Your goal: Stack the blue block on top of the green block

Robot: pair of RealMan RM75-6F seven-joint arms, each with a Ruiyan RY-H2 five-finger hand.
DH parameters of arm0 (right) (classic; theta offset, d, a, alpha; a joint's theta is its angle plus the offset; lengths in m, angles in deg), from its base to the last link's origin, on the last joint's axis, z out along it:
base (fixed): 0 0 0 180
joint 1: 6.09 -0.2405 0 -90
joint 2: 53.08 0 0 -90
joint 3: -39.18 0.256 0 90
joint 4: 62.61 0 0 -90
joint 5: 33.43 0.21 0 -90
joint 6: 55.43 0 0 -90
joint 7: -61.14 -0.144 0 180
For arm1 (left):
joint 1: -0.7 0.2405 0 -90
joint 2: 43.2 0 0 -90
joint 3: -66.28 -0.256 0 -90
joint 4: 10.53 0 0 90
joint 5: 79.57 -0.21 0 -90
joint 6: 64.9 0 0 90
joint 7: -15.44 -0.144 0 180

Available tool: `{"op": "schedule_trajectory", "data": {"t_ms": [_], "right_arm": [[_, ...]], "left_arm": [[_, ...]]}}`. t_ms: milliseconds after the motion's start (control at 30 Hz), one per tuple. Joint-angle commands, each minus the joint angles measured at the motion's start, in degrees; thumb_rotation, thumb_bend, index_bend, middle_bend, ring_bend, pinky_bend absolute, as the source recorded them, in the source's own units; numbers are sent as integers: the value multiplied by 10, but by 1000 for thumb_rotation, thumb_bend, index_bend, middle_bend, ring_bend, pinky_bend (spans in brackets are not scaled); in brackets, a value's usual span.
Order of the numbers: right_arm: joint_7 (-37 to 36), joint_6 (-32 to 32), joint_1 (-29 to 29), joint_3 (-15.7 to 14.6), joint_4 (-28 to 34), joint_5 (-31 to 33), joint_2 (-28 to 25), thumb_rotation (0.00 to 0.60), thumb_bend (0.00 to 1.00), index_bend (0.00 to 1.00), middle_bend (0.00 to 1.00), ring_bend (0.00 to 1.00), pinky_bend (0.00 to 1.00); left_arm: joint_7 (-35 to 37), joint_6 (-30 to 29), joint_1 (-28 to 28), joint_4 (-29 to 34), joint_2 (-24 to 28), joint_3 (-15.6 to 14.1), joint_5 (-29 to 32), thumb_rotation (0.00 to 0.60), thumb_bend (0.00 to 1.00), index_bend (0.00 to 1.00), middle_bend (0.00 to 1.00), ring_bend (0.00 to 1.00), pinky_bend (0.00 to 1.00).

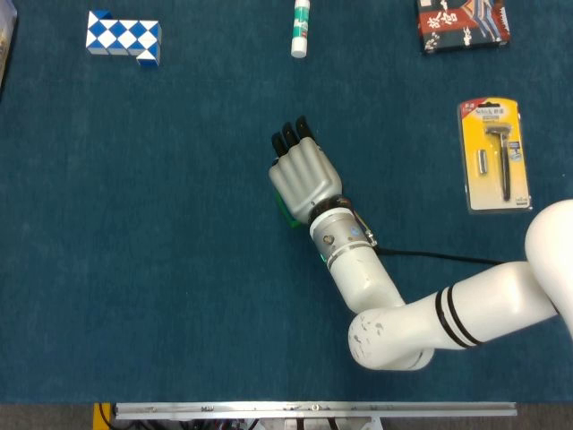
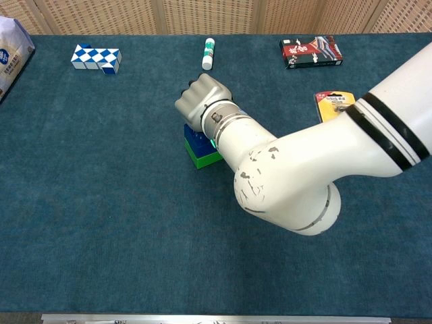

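Note:
The blue block [image 2: 196,139] sits on top of the green block [image 2: 204,160] near the middle of the blue cloth. My right hand [image 2: 202,101] lies over the top of the blue block with its fingers curled down, and I see nothing pinched between them. In the head view the right hand [image 1: 304,179] covers nearly the whole stack. Only a sliver of the green block [image 1: 288,218] shows at its lower left edge. The left hand is in neither view.
A blue-and-white snake cube [image 1: 124,36] lies at the far left, a glue stick [image 1: 300,27] at the far middle and a printed box [image 1: 462,22] at the far right. A yellow razor pack [image 1: 495,154] lies to the right. A bag [image 2: 12,47] stands at the left edge.

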State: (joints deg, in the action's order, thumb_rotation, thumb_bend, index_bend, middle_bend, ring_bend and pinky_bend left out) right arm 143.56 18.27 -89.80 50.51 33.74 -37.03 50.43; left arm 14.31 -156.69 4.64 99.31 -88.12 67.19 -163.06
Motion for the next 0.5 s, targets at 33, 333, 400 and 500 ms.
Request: {"op": "schedule_trajectory", "data": {"t_ms": [33,333,400,500], "right_arm": [[1,5,2,-4,-2,-14,4,600,267,531,111,0,82],[5,1,10,-3,4,-23,3,600,267,529,116,0,82],[10,1,10,-2,7,-18,0,600,266,492,116,0,82],[16,0,11,1,12,-9,-5,600,241,363,116,0,82]], "left_arm": [[0,0,0,0,0,0,0,600,198,255,26,0,89],[2,1,-1,1,1,1,1,600,198,255,26,0,89],[1,1,-1,0,1,1,1,600,198,255,26,0,89],[0,3,-2,0,1,2,2,600,198,255,26,0,89]]}}
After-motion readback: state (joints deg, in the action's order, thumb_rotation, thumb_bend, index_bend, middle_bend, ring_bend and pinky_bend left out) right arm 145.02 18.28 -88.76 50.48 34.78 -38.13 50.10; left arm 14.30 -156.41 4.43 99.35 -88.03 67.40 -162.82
